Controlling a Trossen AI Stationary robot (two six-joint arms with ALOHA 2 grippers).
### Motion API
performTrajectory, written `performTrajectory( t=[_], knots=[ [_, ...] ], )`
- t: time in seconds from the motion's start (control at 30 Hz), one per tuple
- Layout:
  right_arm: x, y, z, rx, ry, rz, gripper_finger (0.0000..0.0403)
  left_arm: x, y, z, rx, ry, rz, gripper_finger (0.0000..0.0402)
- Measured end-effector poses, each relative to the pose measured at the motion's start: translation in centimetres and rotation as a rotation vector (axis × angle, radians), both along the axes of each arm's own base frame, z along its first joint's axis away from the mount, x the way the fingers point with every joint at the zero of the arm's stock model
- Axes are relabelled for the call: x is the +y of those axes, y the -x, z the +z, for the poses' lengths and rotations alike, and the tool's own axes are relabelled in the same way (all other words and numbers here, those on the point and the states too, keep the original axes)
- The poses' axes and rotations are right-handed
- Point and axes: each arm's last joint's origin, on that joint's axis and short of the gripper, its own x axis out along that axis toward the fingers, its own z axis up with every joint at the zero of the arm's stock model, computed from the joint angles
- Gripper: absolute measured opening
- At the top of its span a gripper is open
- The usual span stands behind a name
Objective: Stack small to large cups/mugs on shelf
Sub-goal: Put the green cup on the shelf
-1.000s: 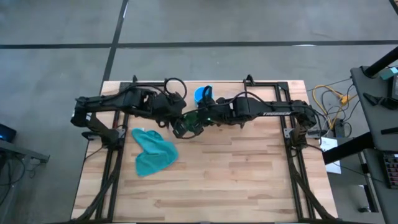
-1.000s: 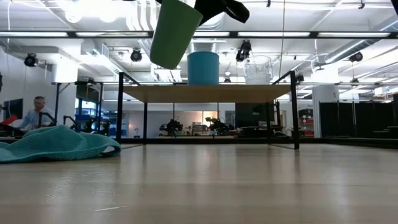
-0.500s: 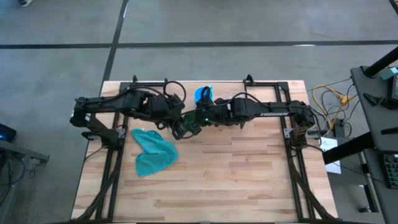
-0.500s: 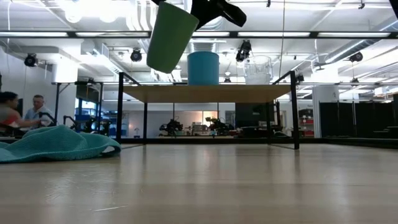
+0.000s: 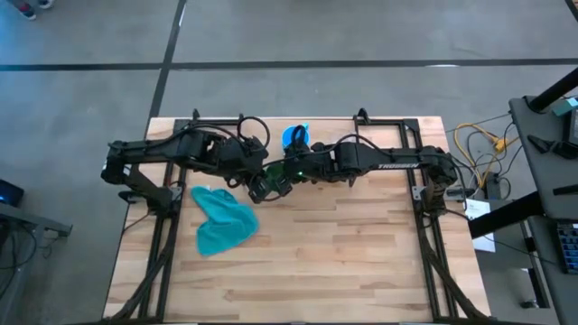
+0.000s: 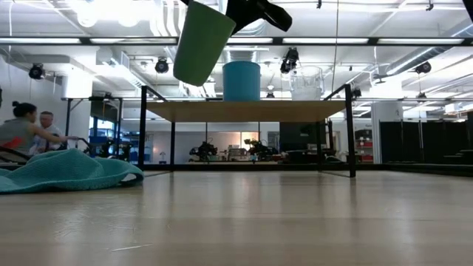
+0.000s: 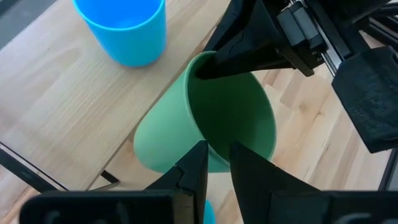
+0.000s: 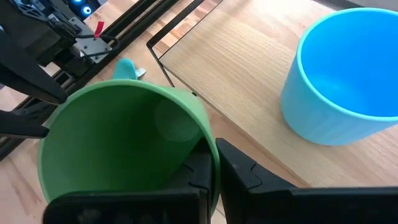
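Change: green cup point(image 6: 201, 41) has crept slightly left in the low view vs 1 s ago; a 2nd person now shows far left in the room bkgd, beside the seated one point(image 6: 46, 133).
Green cup: airborne, tilted, above the worktop point(image 5: 361, 244) and just in front of the shelf point(image 6: 244, 111); in the high view it sits near centre, at abt 7 o'clock from the blue cup point(image 5: 293, 137).
Left tool point(image 7: 214, 163): part open around the green cup's rim, one finger inside, one outside the wall.
Right tool point(image 8: 211, 171): clenched on the same rim, at the opposite edge; both arms meet mid-worktop near the back.
Blue cup: upright on the shelf board, at 12 o'clock of the worktop.
Glass cup point(image 6: 307, 83): clear, upright on the shelf, at 3 o'clock of the blue cup, a gap between them.
Shelf: light-wood board on thin black legs, along the worktop's far edge.
Cloth point(image 5: 222, 219): teal, crumpled, on the worktop at abt 8 o'clock from the green cup, apart from it.
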Motion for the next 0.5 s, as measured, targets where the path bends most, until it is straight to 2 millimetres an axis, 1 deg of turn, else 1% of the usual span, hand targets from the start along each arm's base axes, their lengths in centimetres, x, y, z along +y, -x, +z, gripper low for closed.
performTrajectory(
  t=[0.4, 0.5],
  knots=[
    [0.0, -0.02, 0.03, 0.004, 0.013, 0.014, 0.0009, 0.36, -0.05, -0.05, 0.004, 0.015, -0.007, 0.0054],
    [-0.02, -0.02, 0.03, 0.007, 0.017, 0.019, 0.0009, 0.54, -0.07, -0.07, 0.013, -0.003, -0.033, 0.0054]
  ],
)
